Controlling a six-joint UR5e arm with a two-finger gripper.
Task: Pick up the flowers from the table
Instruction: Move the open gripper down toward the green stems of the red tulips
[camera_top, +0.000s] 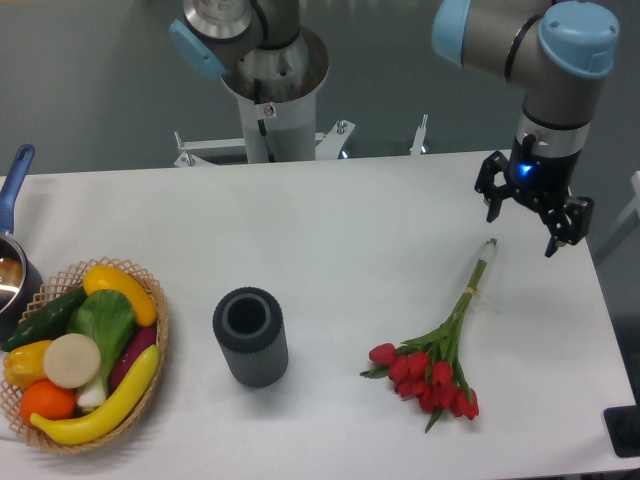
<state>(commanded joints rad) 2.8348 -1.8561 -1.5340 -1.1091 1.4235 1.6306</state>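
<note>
End effector (523, 225): fingers spread, empty, above counter's right rear, just right of the stem tips
Flowers (436, 367): red tulip bunch flat on counter (330, 230), blooms toward front right, stems angled back
Vase (250, 336): dark ribbed cylinder, upright, left of flowers
Basket (150, 385): wicker, front left, holds fruit and vegetables
Pot (12, 270): left edge, blue handle

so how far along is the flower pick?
Done: the gripper is out over the table's right side, up near the stem end of the flowers. In hand: nothing, jaws open and empty. Left: descend onto the stems, close, lift. The flowers lie flat on the table.
</note>
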